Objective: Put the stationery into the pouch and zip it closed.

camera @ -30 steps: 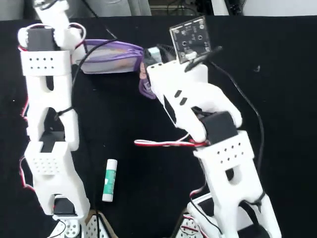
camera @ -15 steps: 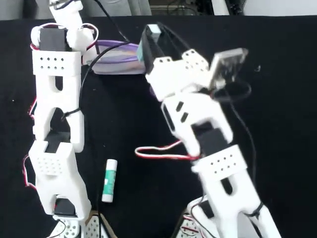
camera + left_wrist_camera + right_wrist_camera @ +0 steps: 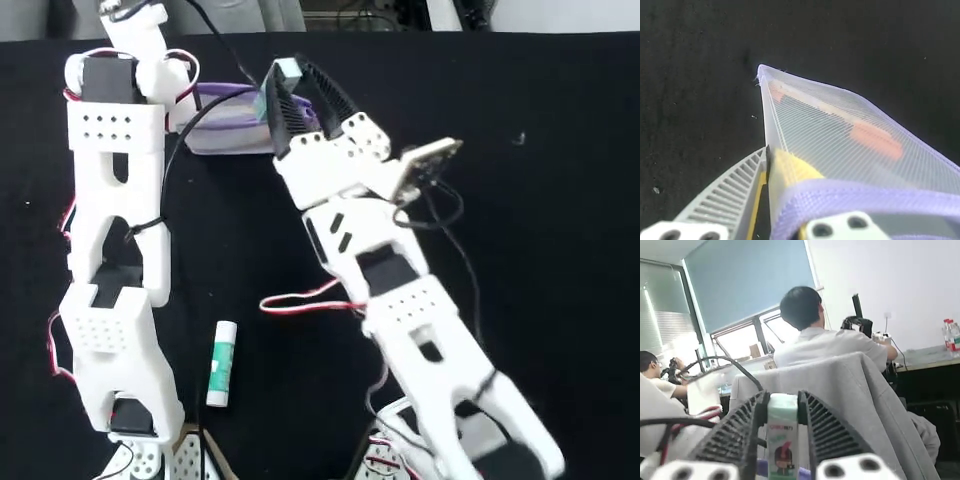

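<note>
1. pouch point(image 3: 225, 128), high view: one pouch with purple trim, lying at the far side of the black table point(image 3: 560, 250).
2. high view, arms: two arms. the left arm point(image 3: 108, 200) runs nearly straight from the near edge to the far side, and its wrist end sits over one end of the pouch. the right arm point(image 3: 400, 300) leans from the near edge toward the pouch's other end, with its wrist tipped up.
3. high view, right gripper point(image 3: 292, 88): it points at the far edge, just above the pouch end. its jaws are clamped on a mint-capped stick point(image 3: 284, 72), which is off the table.
4. high view, sticks: two counted. one is the held one. the other is a white-and-green stick point(image 3: 221, 363) lying flat on the table between the two arm bases, well apart from the pouch.
5. left wrist view: the left gripper point(image 3: 771, 167) pinches the purple rim of the pouch point(image 3: 840, 130), with one ribbed grey finger point(image 3: 735, 200) pressed to the mesh wall. the pouch tapers away to a corner over the table.
6. left wrist view, through the mesh: one yellow item point(image 3: 790, 170) next to the finger and one orange shape point(image 3: 875, 137) farther in. cannot tell what either is.
7. right wrist view: the right gripper point(image 3: 783, 405) aims up off the table. two dark ribbed fingers point(image 3: 737, 432) are closed tight on either side of the mint-capped stick point(image 3: 783, 440), whose cap end pokes out past the fingertips.
</note>
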Tool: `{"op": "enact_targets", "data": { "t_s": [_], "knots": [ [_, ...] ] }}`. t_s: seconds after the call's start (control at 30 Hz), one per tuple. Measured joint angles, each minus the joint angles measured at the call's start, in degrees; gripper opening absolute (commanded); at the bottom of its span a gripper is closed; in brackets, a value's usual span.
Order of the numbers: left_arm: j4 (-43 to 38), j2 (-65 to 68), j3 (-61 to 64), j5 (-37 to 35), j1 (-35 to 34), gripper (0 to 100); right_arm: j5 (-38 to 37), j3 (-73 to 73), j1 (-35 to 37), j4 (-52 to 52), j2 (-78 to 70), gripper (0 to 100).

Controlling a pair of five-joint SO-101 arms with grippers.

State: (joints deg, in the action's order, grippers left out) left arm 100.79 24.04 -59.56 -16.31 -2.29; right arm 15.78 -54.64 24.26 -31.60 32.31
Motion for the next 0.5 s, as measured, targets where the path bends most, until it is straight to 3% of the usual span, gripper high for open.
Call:
{"op": "enact_targets", "data": {
  "t_s": [0.23, 0.5],
  "knots": [
    [0.0, 0.1, 0.5, 0.0, 0.0, 3, -0.4, 5.5, 0.0, -4.2, -13.5, 1.1],
    [0.0, 0.1, 0.6, 0.0, 0.0, 3, -6.7, 6.2, 1.6, -4.6, -19.7, 2.1]
  ]
}}
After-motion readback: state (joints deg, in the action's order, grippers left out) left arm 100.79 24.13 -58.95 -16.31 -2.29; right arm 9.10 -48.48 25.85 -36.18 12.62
